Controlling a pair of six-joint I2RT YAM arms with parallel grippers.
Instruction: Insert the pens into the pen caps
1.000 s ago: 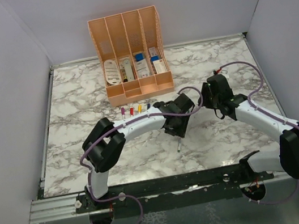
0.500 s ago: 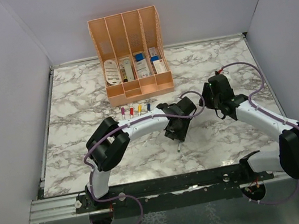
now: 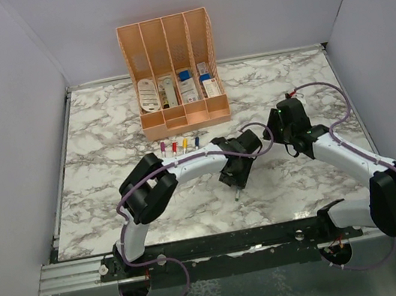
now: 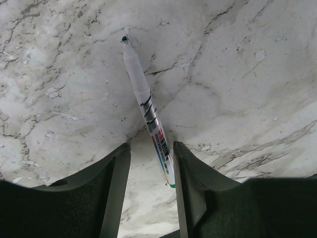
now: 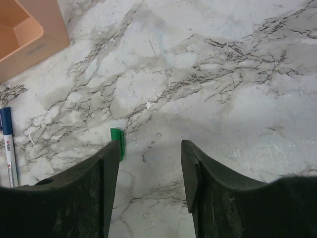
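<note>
Pen [image 4: 147, 109]: light, stiff, slick; take mid-barrel, lying between the jaws.
Left gripper [image 4: 151, 148]: parted, not clamped.
Right gripper [image 5: 150, 145]: parted, empty.

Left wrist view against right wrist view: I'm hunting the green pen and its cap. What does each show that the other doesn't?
Only the left wrist view shows the grey-white pen with a green end, between the left gripper's open fingers. Only the right wrist view shows the small green plastic cap by the open right gripper, a blue-capped pen and the peach organiser's corner. Both show white marble tabletop.
</note>
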